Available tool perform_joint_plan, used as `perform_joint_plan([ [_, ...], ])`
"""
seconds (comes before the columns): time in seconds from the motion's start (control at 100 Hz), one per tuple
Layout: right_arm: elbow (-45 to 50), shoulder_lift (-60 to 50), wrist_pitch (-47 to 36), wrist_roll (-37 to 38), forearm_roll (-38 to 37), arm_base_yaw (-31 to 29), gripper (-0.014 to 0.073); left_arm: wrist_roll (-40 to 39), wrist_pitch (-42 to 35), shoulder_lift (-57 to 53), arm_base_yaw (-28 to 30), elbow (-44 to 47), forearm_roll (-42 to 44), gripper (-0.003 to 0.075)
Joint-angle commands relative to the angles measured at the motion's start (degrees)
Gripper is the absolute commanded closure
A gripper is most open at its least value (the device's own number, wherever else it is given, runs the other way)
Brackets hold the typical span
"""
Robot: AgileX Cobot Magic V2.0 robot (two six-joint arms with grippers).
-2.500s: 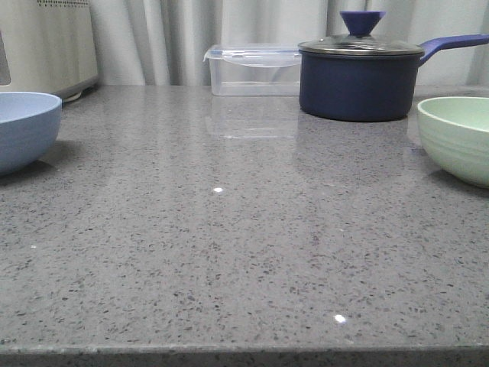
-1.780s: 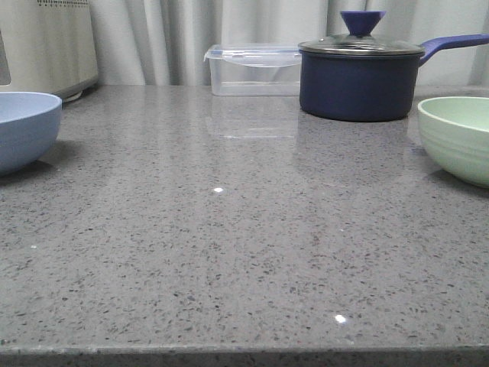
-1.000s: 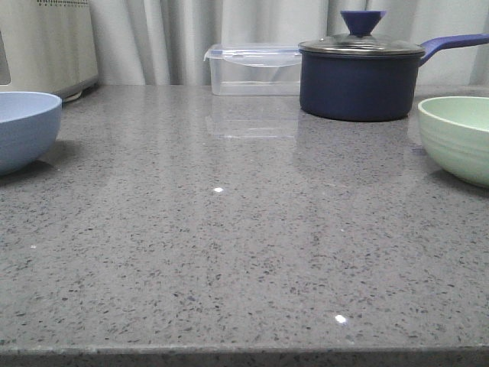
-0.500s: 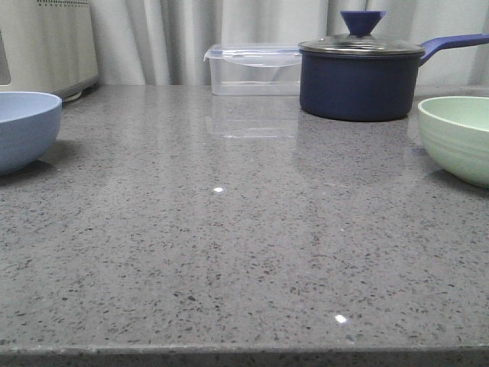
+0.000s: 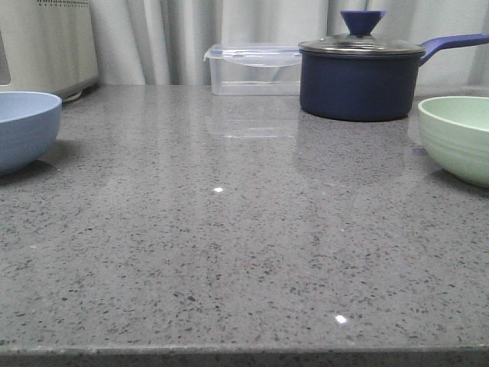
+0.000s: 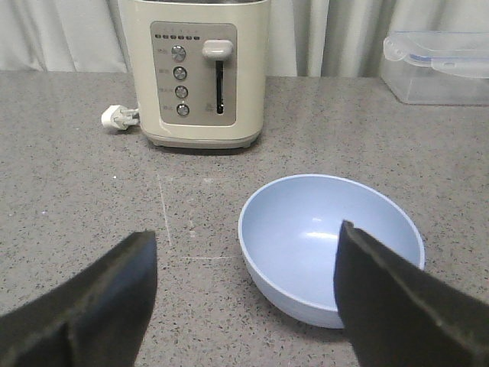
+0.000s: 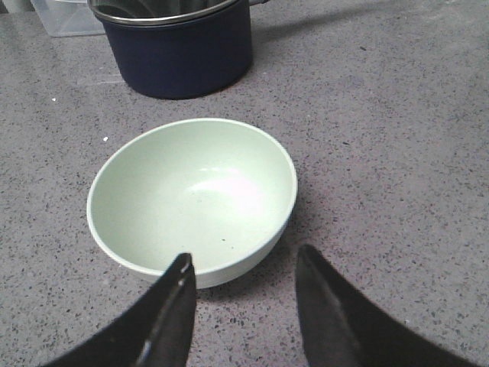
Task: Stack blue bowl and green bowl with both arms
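The blue bowl (image 5: pixel 27 130) stands upright and empty at the table's far left; it also shows in the left wrist view (image 6: pixel 330 248). My left gripper (image 6: pixel 244 237) is open and empty above and just short of it, one finger over the bowl's near rim. The green bowl (image 5: pixel 458 138) stands upright and empty at the far right; it also shows in the right wrist view (image 7: pixel 191 199). My right gripper (image 7: pixel 243 260) is open and empty, its fingers astride the bowl's near rim from above. Neither gripper shows in the front view.
A dark navy lidded saucepan (image 5: pixel 359 76) stands at the back right, close behind the green bowl. A clear plastic container (image 5: pixel 254 69) stands at the back centre. A cream toaster (image 6: pixel 200 73) with its plug (image 6: pixel 118 118) stands behind the blue bowl. The grey speckled table (image 5: pixel 229 229) lies between the bowls.
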Motion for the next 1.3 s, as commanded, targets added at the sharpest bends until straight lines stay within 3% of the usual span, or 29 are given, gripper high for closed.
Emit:
perform_joint_plan([
  [0.0,-1.5,0.9,-4.3,0.0,-0.7,-0.2,0.0257,-0.5,-5.1,0.8,-0.2,-2.1,-0.7,0.0229],
  [0.4,-12.5,16.6,3.5,0.0,-1.9,-0.2,0.0251,-0.5,-5.1,0.8,-0.2,-2.1,-0.7,0.0229],
  [0.58,-20.3,26.2,8.2,0.0,-1.9,-0.2,0.0168,-0.5,-5.1,0.8,-0.2,-2.1,-0.7,0.0229],
  [0.83,-28.3,34.6,11.2,1.4,-3.1,-0.3,0.0170,-0.5,-5.1,0.8,-0.2,-2.1,-0.7,0.0229],
  [1.29,-33.1,45.9,17.8,4.4,-4.9,-1.8,0.0170,-0.5,-5.1,0.8,-0.2,-2.1,-0.7,0.0229],
])
